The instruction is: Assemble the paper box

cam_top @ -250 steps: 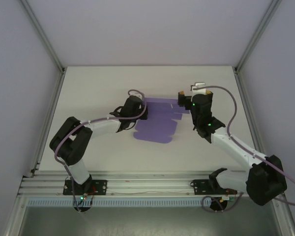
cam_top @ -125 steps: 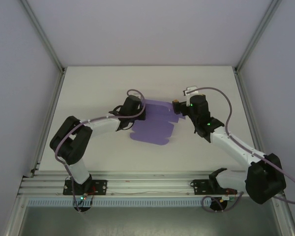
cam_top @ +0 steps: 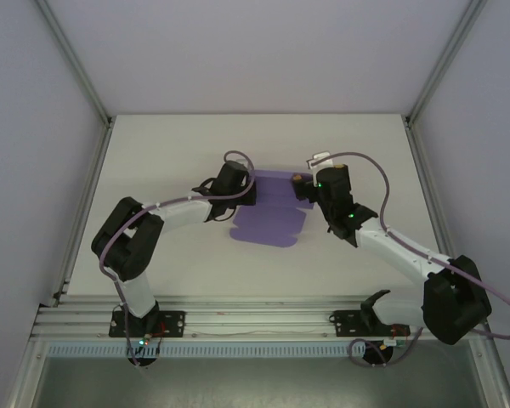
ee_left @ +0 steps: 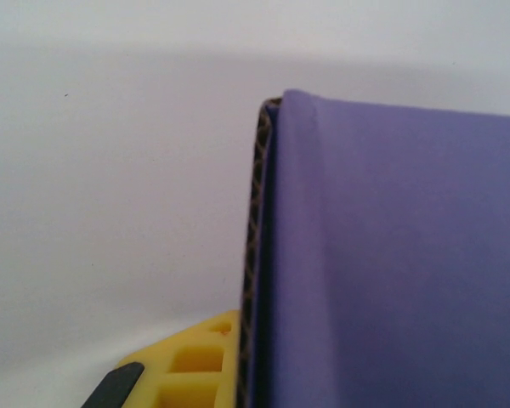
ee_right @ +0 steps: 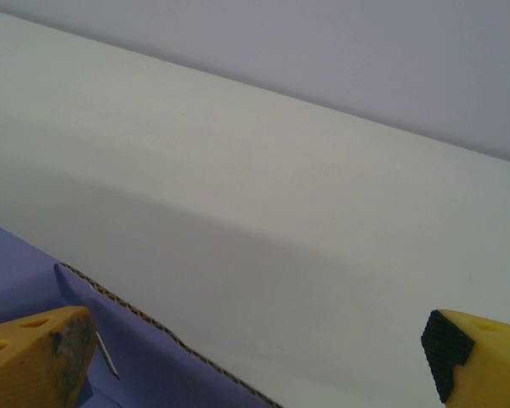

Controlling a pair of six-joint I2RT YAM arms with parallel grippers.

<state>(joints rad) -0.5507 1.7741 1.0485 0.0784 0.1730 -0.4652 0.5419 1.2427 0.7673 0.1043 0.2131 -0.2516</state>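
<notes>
Both arms have shifted a bit since a sec ago: right gripper [cam_top: 309, 172] swung left, in toward the far right corner of the paper box [cam_top: 269, 212]; left arm's elbow moved up slightly, and the box's near edge slid a touch.

Paper box stands mid-table [cam_top: 170, 153], purple and partly folded w/ raised walls, w/ scalloped tabs along its right edge, betw. the two wrists. Left gripper [cam_top: 248, 192] is pressed together on the box's left edge; in the left wrist view the card [ee_left: 391, 272] shows a folded double layer w/ corrugated core along the edge, and a yellow finger [ee_left: 195, 361] sits just beside it at the bottom.

Right gripper [ee_right: 238, 357] is spread wide, nothing betw. the fingertips [ee_right: 34, 357]; its left finger hangs over the purple card's [ee_right: 153, 361] edge, contact can't be told, and its right finger is over bare table.

Around: white table surface, grey enclosure walls w/ alu frame posts [cam_top: 76, 64], rail [cam_top: 255, 319] at the near edge carrying the arm bases. Left arm's cable [cam_top: 235, 159] loops over its wrist and the wrist body covers the box's left side from above.
</notes>
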